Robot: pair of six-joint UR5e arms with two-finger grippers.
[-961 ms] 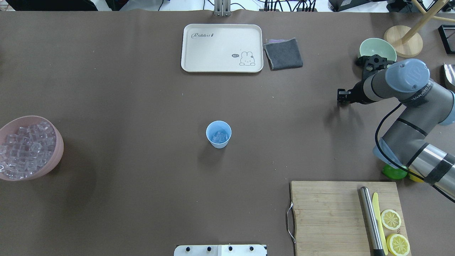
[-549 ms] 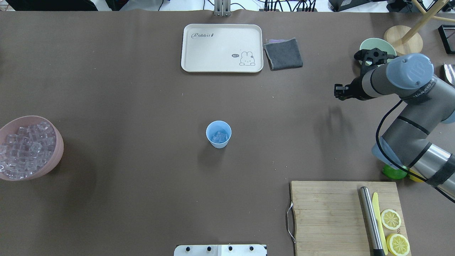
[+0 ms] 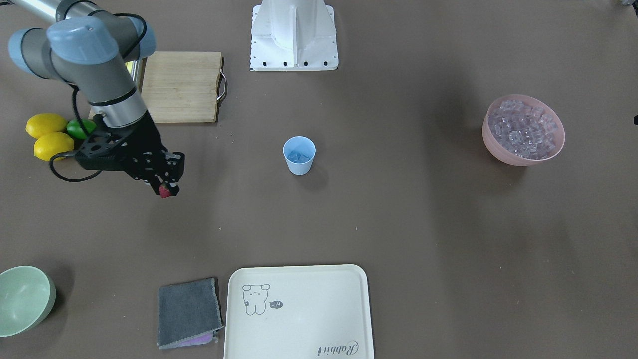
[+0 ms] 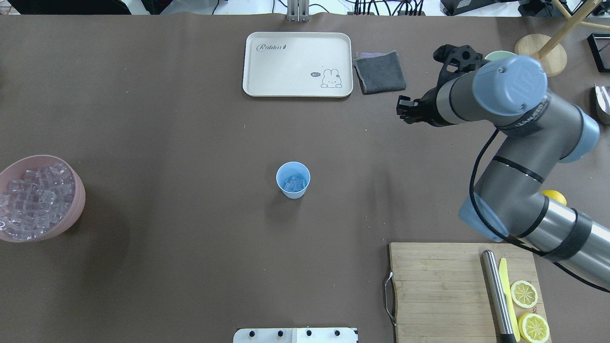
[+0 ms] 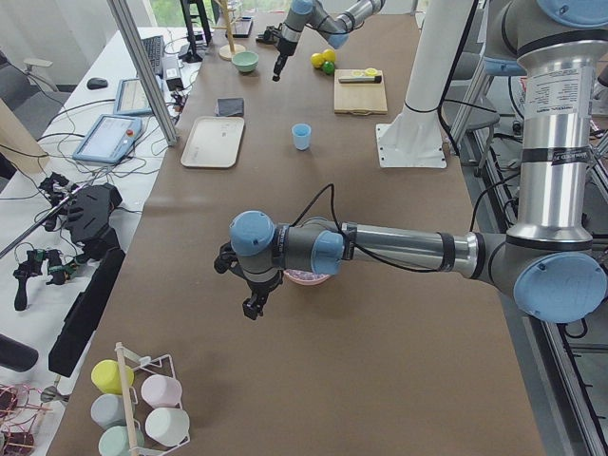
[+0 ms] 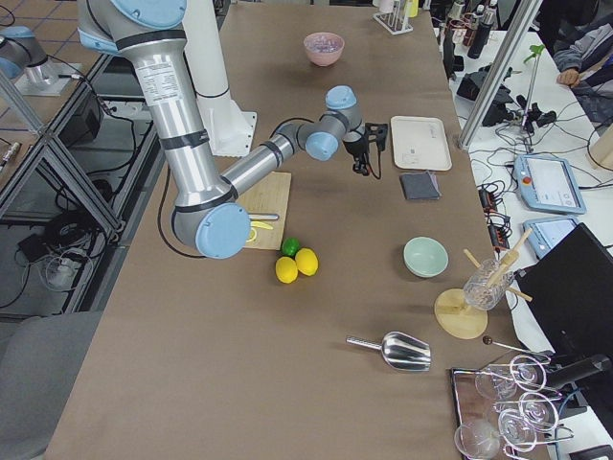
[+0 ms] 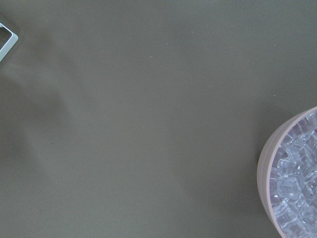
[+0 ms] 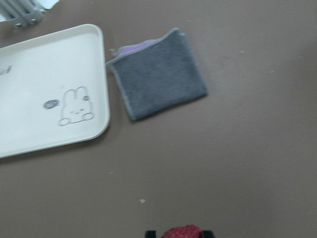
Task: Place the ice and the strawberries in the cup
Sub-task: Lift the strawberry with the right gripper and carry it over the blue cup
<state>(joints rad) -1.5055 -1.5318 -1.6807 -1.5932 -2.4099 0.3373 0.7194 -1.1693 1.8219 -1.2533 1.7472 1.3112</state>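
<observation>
Over brown table (image 3: 398, 224), right claw (image 3: 167, 188) (with strawberry (image 3: 164, 192)) aloft.

Readable marks, this moment: one word only. On the cream tray (image 4: 295, 66) at the far side of the worktop (image 4: 143, 119), "Rabbit" in dark script, in one corner. In the opposite corner, a line-drawn rabbit (image 4: 331, 78) with a small dark speech bubble (image 4: 315, 74); its letters are too small to read. The grey band on my right arm (image 4: 533, 116) bears white lettering, not legible.
</observation>
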